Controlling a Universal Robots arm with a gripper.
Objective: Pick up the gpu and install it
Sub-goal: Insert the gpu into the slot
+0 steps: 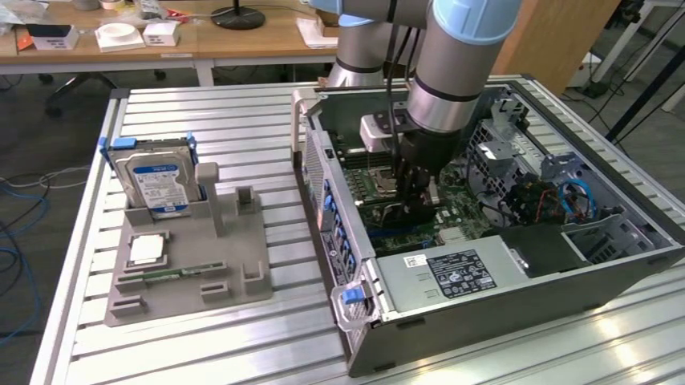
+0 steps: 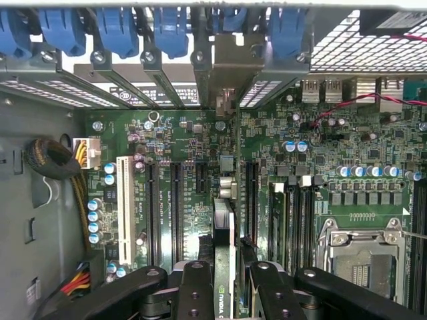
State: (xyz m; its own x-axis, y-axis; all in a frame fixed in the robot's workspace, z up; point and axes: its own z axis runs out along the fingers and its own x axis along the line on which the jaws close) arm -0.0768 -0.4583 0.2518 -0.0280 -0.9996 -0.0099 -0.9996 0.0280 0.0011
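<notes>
**Exterior view: gpu held inside the computer case**

The gripper [image 1: 412, 196] is seen lowered into the open computer case [image 1: 599, 265], right of centre in the frame. In the wrist view, the gpu [image 2: 225, 250] is clamped edge-on between the black fingers [image 2: 195, 293], upright over the green motherboard [image 2: 180, 140]. A hard drive [image 1: 156, 180] is stood in the grey holder [image 1: 188, 273] at the left.

Ribbed shiny metal table [image 1: 214, 337]

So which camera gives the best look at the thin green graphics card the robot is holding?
The wrist view: the thin green gpu card stands edge-on between the black gripper fingers, above the motherboard slots. In the exterior view, the arm hides most of the card inside the open computer case.
</notes>
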